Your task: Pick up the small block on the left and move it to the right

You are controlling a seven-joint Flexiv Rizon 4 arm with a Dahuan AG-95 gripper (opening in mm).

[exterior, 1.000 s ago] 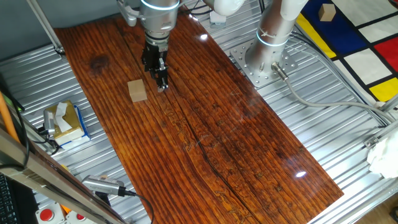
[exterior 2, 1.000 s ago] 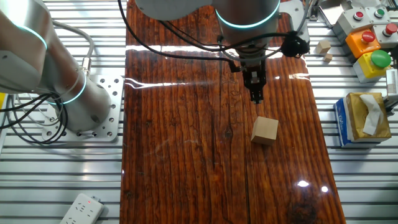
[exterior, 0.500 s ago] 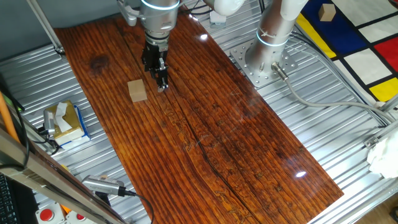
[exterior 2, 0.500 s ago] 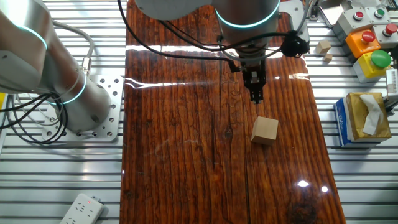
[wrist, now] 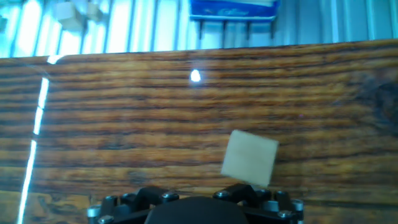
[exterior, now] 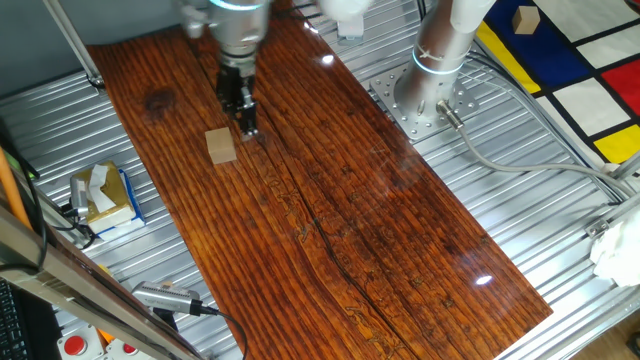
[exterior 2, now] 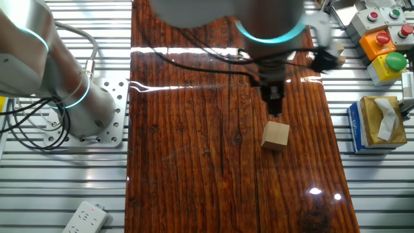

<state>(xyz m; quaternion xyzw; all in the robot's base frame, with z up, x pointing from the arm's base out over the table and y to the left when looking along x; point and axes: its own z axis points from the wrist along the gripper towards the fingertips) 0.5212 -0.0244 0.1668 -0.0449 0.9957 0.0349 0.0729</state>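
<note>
Black two-finger gripper (exterior: pixel 246 128) hangs low over the dark striped wooden tabletop (exterior: pixel 330 190), blurred, its jaws spread wide. Small light-tan wooden block (exterior: pixel 221 145) lies flat on the boards just beside the fingertips, at eight o'clock from them, not held.

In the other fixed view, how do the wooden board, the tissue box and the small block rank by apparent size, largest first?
1. Wooden board
2. Tissue box
3. Small block

The gaps are clear, so camera nearness does not change the order.
</note>
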